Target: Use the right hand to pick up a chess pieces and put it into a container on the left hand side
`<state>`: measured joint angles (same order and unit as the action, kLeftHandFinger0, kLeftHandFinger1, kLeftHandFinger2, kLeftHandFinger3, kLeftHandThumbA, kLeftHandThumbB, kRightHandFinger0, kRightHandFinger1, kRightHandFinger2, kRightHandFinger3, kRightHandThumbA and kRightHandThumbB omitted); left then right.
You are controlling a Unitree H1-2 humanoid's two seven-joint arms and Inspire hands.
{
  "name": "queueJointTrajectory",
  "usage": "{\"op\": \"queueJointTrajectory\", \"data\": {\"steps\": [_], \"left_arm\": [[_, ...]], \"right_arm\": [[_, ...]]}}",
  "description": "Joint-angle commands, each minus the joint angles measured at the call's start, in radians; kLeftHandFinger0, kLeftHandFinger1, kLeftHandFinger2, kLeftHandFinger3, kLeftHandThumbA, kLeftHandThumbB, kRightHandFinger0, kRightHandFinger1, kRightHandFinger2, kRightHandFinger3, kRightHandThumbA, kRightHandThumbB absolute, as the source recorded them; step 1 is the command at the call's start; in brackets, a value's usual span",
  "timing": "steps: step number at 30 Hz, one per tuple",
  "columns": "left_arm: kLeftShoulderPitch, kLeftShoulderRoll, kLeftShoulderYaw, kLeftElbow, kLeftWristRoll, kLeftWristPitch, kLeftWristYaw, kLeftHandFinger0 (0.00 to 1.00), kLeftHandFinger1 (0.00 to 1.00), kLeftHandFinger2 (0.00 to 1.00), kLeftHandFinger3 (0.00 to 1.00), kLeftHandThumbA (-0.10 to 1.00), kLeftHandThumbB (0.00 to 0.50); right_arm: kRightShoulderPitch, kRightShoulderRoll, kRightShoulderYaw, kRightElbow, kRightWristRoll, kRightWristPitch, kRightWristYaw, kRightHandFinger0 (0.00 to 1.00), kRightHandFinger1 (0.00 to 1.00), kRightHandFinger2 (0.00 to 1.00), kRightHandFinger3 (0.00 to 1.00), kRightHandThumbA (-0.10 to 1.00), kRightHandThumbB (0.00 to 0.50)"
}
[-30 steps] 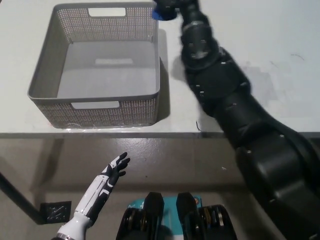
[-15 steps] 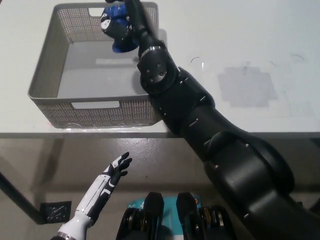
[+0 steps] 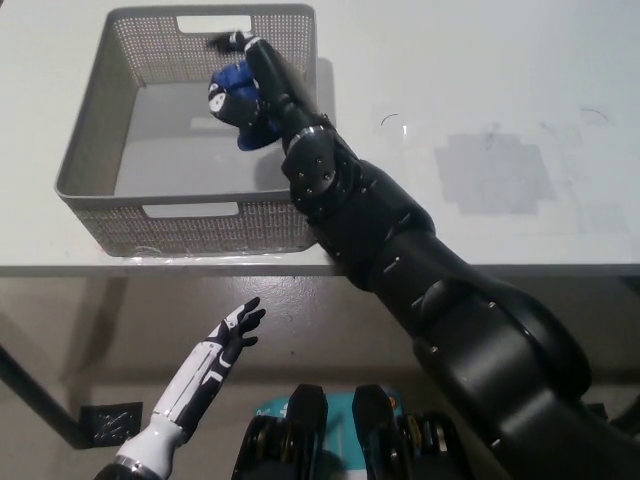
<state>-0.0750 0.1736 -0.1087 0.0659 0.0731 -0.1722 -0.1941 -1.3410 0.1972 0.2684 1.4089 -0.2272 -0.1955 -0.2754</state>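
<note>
My black right hand (image 3: pixel 243 88) reaches over the grey perforated basket (image 3: pixel 90 150) on the left part of the table. It is shut on a blue chess piece (image 3: pixel 240 105), held inside the basket's right half, above its floor. Only parts of the blue piece show between the fingers. My white left hand (image 3: pixel 225 345) rests open below the table's front edge, at the lower left.
The basket stands on a white table (image 3: pixel 520 100) whose front edge runs across the middle of the view. A grey patch (image 3: pixel 495 172) marks the tabletop to the right. My right arm crosses the basket's right wall.
The right hand with the blue piece has swung left from the basket's far right corner into the basket and dropped lower. The left hand has hardly moved.
</note>
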Motion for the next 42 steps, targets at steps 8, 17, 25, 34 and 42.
{"op": "queueJointTrajectory", "data": {"steps": [8,17,25,34,42], "left_arm": [[-0.029,0.026,-0.012,-0.024,0.011,0.001,-0.022,0.96,1.00,1.00,1.00,1.00,0.204],[-0.033,0.026,-0.014,-0.014,0.009,-0.006,-0.027,0.94,1.00,1.00,1.00,1.00,0.213],[-0.038,0.028,-0.017,-0.014,0.015,-0.003,-0.027,0.93,1.00,1.00,1.00,1.00,0.215],[-0.041,0.032,-0.017,-0.011,0.008,-0.012,-0.036,0.96,1.00,1.00,1.00,1.00,0.187],[-0.032,0.032,-0.016,-0.023,0.001,-0.013,-0.038,1.00,1.00,1.00,1.00,1.00,0.163]], "right_arm": [[-0.058,-0.050,0.019,-0.013,-0.019,0.065,0.210,1.00,1.00,1.00,1.00,0.58,0.228],[-0.062,-0.071,0.046,-0.034,-0.052,0.078,0.267,1.00,1.00,1.00,1.00,1.00,0.381],[-0.103,-0.112,-0.016,-0.105,-0.005,0.024,0.237,1.00,1.00,1.00,1.00,1.00,0.431],[-0.050,-0.209,-0.104,-0.513,0.030,0.064,0.259,1.00,1.00,1.00,1.00,1.00,0.397],[0.115,-0.321,-0.161,-0.965,0.030,0.185,0.314,1.00,1.00,1.00,1.00,1.00,0.448]]}}
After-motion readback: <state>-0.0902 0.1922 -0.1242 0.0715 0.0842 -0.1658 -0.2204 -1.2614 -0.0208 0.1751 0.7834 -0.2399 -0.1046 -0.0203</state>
